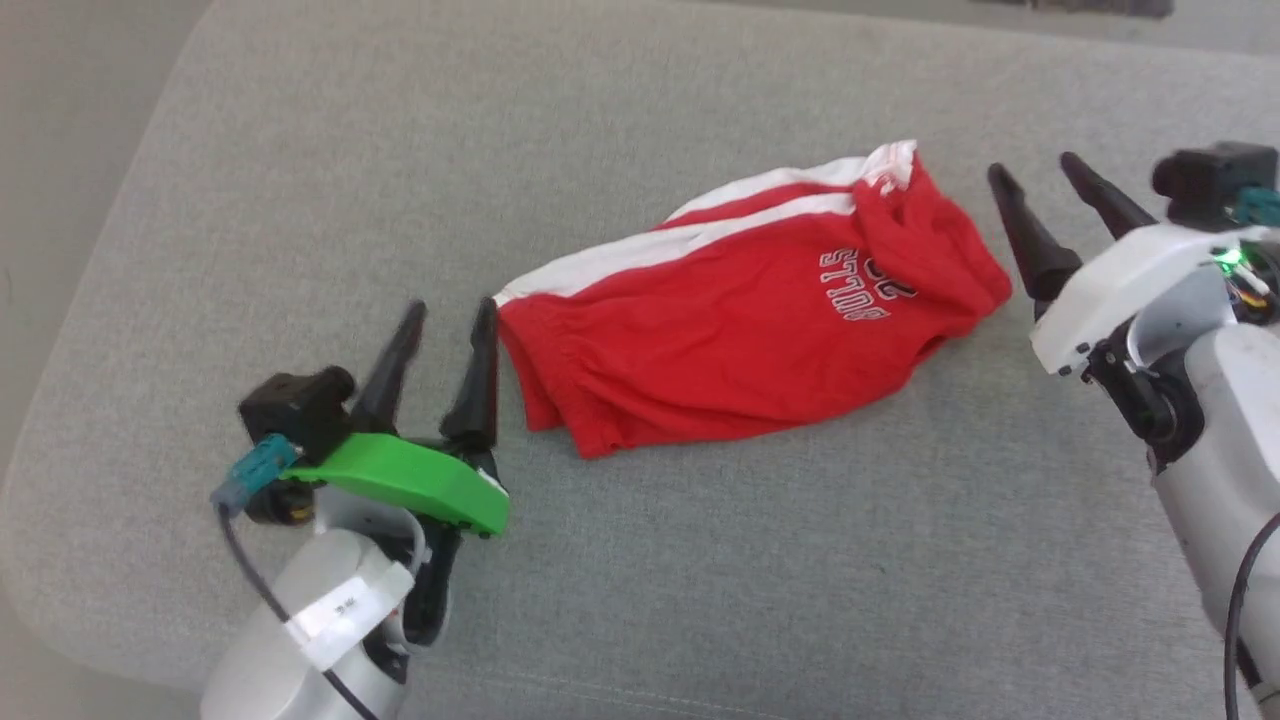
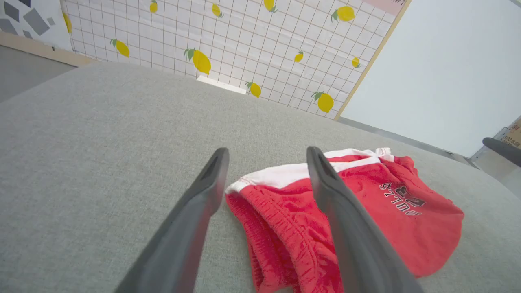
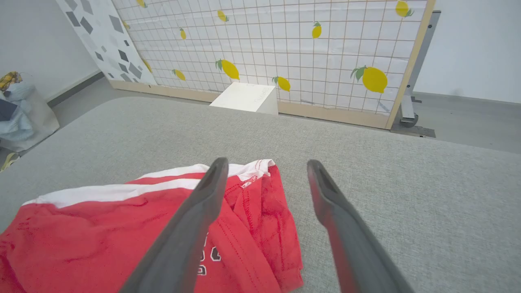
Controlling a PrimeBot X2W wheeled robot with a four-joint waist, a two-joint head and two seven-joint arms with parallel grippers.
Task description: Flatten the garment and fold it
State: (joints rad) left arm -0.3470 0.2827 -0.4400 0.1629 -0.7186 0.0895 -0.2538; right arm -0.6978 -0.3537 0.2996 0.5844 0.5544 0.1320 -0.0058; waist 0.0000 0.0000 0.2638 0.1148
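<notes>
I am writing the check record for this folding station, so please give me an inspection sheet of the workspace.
Surface: grey fabric cushion, no stains seen.
Job's things: red shorts lie doubled over, lettering up, leg end rumpled.
Clutter: nothing seen.
Grippers: left gripper open at the waistband end; right gripper open by the leg end; neither holds the shorts.
Cables: left-arm cable and right-arm cable, both dark, clear of the shorts.
Surroundings: lemon-print panel, white box, bag of clothes.

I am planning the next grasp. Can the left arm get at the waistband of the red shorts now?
Probably yes. The left pincer is open, its tips just beside the gathered waistband of the red shorts, and nothing lies between them on the grey cushion.
</notes>
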